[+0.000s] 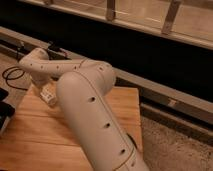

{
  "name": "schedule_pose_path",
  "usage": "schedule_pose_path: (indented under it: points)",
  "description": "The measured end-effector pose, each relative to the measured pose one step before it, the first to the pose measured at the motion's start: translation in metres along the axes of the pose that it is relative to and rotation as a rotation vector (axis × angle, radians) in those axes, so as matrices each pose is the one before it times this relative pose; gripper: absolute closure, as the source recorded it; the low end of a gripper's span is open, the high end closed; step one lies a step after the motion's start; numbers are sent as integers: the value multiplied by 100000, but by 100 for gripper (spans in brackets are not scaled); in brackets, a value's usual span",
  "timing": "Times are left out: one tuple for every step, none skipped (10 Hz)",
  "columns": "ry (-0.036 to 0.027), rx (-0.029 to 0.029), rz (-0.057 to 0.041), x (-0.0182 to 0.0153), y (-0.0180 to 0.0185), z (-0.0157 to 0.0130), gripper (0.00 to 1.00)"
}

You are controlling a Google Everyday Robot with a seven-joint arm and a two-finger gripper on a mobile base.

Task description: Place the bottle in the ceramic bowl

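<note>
1. Gripper (46, 90) is left of frame centre, tucked under the wrist end of the white arm (87, 107), above the upper-left part of the wooden table (30, 142).
2. Grip state: cannot tell. The wrist covers most of the tool from this angle.
3. Bottle (49, 96): a small white piece pokes out right at the gripper, just below the wrist. Can't tell whether it is clamped or only touching.
4. It looks clear of the tabletop, but that is not certain.
5. Ceramic bowl (132, 143): only a dark curved edge shows at lower right, behind the arm's big link and well apart from the gripper.
6. Black cable (10, 75) loops at the left edge.
</note>
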Motion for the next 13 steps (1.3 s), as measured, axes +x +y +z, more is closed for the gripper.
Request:
schedule_pose_path:
  points:
    - [1300,-815,105,267,-679,924,35]
    - [926,-1165,153,128,-366,695,35]
    - [832,-1476,45,17,79,603,35]
    - [801,-1711,-61,-21,208,693,35]
    - [638,-1582,381,98,-81,711,35]
    - [638,-1306,532,127,-283,493,35]
    - [908,-1202,-169,-26,74,551,35]
    - [732,-1164,-395,-182,328,452,35]
    - [856,-1148,-123,-17,195,535,35]
    - [799,-1224,38,-9,91,525,35]
    - [1153,-1082,-334,-82,169,579,35]
    - [1835,-1203,-583,-18,388,823,35]
    - [1715,-1107,-476,-80,416,832,35]
